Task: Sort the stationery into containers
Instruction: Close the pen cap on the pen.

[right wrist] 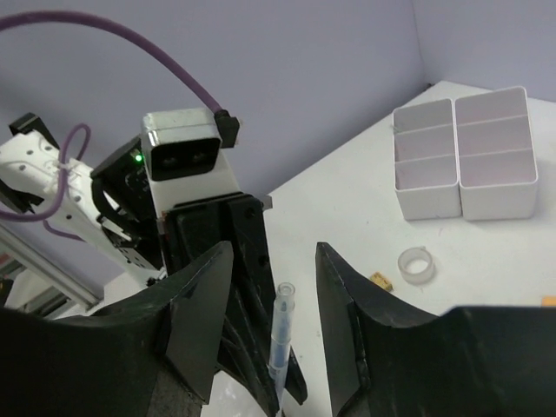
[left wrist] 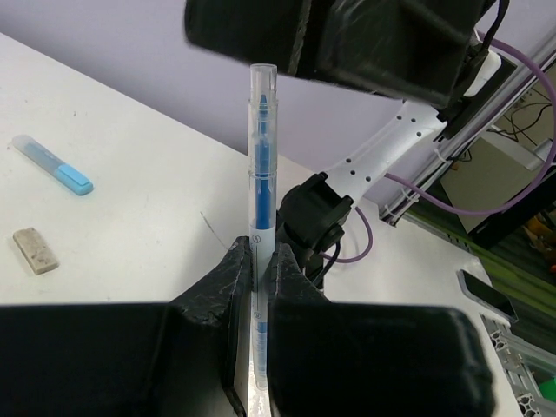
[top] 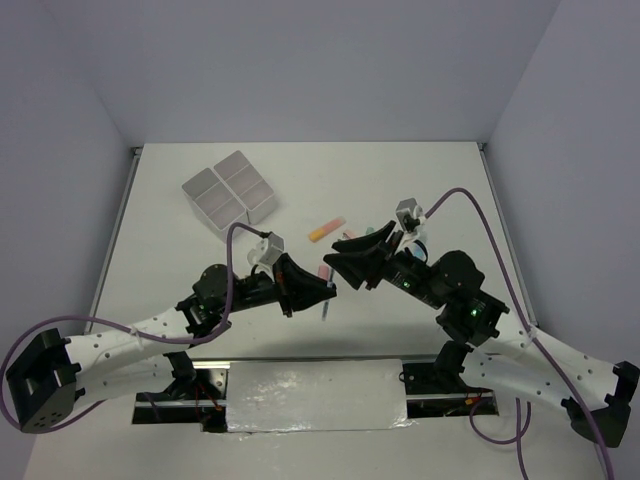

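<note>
Over white table (top: 420, 180), left gripper (left wrist: 258, 265) clamps blue pen (left wrist: 261, 156), apparently between right gripper's (right wrist: 274, 254) parted jaws.

arms (top: 130, 345): white links, black joints | cables (top: 458, 191): purple | left pincer (left wrist: 259, 261) — right pincer (right wrist: 274, 261): black | LED (top: 472, 312): green

Pen (left wrist: 262, 174) clear glossy plastic (blue core inside); containers (right wrist: 427, 201) smooth white plastic; table (left wrist: 148, 234) matt white.

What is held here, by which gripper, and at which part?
Left gripper grips the blue pen around its middle; right gripper, jaws open, holds nothing.
</note>
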Controlling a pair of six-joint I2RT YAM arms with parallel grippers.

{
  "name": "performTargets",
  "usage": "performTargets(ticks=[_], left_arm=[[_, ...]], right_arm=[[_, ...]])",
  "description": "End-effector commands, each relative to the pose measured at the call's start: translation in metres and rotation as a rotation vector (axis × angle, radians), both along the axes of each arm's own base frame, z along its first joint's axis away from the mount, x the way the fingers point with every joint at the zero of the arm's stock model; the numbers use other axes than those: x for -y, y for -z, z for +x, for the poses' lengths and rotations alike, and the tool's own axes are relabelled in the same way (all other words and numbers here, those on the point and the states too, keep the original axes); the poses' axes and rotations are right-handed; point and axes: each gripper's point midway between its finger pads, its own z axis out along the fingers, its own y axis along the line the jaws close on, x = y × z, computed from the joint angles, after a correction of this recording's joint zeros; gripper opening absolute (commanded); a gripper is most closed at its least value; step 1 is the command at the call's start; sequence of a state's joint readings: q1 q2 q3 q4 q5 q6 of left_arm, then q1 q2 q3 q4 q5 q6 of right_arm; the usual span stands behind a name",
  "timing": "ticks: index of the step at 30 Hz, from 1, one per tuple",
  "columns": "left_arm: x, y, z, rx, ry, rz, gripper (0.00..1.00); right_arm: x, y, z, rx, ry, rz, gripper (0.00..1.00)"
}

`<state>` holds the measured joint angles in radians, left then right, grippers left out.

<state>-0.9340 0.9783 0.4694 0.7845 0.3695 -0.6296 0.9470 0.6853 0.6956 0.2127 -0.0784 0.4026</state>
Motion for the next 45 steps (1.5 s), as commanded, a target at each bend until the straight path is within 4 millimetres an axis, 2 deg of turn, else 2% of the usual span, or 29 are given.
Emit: performTargets(ticks=[1,5,8,11,13,16,22,23,24,25,26,28,31,39,45], left_arm=[[-0.002,-0.027,-0.008,0.089,0.027,-0.061,0.0],[-0.001,-0.028,-0.009,0.093,0.035,-0.063,0.0],[-0.001,-0.029,-0.008,0.094,0.029,-0.06,0.0],[-0.002,-0.029,-0.007,0.094,0.021,-0.058,0.0],[-0.002,-0.029,-0.005,0.09,0.01,-0.06,0.0],[-0.004,-0.032,0.0,0.084,-0.02,-0.062,0.0],[-0.006,-0.053,0.006,0.14,-0.059,-0.056,0.0],[-0.006,-0.057,0.008,0.153,-0.069,-0.051,0.0],[-0.006,-0.067,0.01,0.17,-0.078,-0.057,0.0],[-0.006,-0.069,0.012,0.19,-0.085,-0.048,0.0],[-0.005,-0.07,0.013,0.191,-0.086,-0.037,0.0],[-0.005,-0.079,0.015,0.215,-0.084,-0.041,0.0],[-0.01,-0.084,0.022,0.216,-0.098,-0.049,0.0],[-0.024,-0.088,0.027,0.207,-0.105,-0.099,0.0],[-0.027,-0.094,0.033,0.212,-0.135,-0.077,0.0]], right_arm=[[-0.003,-0.004,-0.002,0.004,-0.01,-0.021,0.5],[-0.006,0.003,0.001,-0.006,-0.008,-0.041,0.51],[-0.008,0.002,-0.003,-0.001,-0.029,-0.039,0.39],[-0.008,0.003,-0.004,0.0,-0.04,-0.04,0.11],[-0.009,0.006,-0.005,-0.005,-0.048,-0.043,0.0],[-0.011,0.012,-0.007,-0.014,-0.06,-0.047,0.0],[-0.016,0.048,-0.007,-0.056,-0.075,-0.079,0.0],[-0.018,0.065,-0.006,-0.079,-0.079,-0.102,0.0],[-0.019,0.07,-0.006,-0.087,-0.085,-0.104,0.0],[-0.021,0.077,-0.008,-0.092,-0.094,-0.112,0.0],[-0.023,0.093,-0.006,-0.117,-0.091,-0.139,0.0],[-0.024,0.111,-0.006,-0.137,-0.09,-0.17,0.0],[-0.026,0.13,-0.008,-0.158,-0.094,-0.203,0.0],[-0.037,0.152,-0.016,-0.19,-0.124,-0.239,0.0],[-0.052,0.158,-0.023,-0.191,-0.164,-0.259,0.0]])
